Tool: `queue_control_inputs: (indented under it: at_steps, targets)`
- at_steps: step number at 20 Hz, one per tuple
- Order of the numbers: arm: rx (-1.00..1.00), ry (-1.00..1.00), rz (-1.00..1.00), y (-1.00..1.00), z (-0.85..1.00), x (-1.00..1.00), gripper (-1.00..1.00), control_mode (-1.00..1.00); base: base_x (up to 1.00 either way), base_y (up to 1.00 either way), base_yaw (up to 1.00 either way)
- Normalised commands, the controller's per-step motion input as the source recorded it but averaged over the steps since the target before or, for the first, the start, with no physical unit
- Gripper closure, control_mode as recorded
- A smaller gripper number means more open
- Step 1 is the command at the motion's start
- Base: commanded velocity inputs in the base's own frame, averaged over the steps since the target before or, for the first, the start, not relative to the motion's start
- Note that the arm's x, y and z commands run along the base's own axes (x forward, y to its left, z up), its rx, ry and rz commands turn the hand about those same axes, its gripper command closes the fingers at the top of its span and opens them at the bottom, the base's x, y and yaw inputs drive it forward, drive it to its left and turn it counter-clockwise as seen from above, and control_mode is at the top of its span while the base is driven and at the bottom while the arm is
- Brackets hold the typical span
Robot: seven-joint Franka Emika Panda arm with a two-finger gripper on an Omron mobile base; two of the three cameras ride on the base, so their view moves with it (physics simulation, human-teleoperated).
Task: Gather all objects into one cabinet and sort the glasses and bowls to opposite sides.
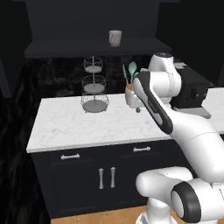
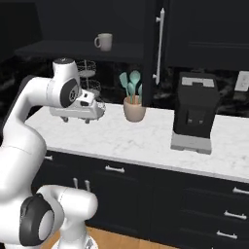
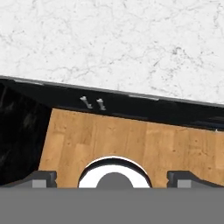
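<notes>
With the hand [image 2: 86, 120] held wide and empty over the marble desk [image 1: 65, 127], a reach toward the pale cup [image 1: 115, 38] on the shelf at 12 o'clock is judged next.

The rendered scene is dim and uneven: the white marble counter [image 1: 65, 127] and the wooden floor [image 3: 131, 144] are evenly lit, while the black cabinet [image 2: 194, 29] and backsplash sink into near darkness. Shadows are faint, glare is slight, and edges look soft and low-resolution throughout.

Veined marble counter [image 1: 87, 127], matte black cabinet [image 2: 204, 29]
</notes>
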Motion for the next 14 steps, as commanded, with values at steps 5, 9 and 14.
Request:
queue_control_inputs:
  at_steps: [5, 9, 14]
  targets:
    - [0.00, 0.00, 0.00, 0.00, 0.00, 0.00, -1.00, 1.00, 0.59, 0.35, -0.14]
    - [0.00, 0.00, 0.00, 0.00, 0.00, 0.00, -1.00, 1.00, 0.66, 0.40, -0.02]
    - [0.00, 0.00, 0.00, 0.00, 0.00, 0.00, -1.00, 1.00, 0.47, 0.24, 0.00]
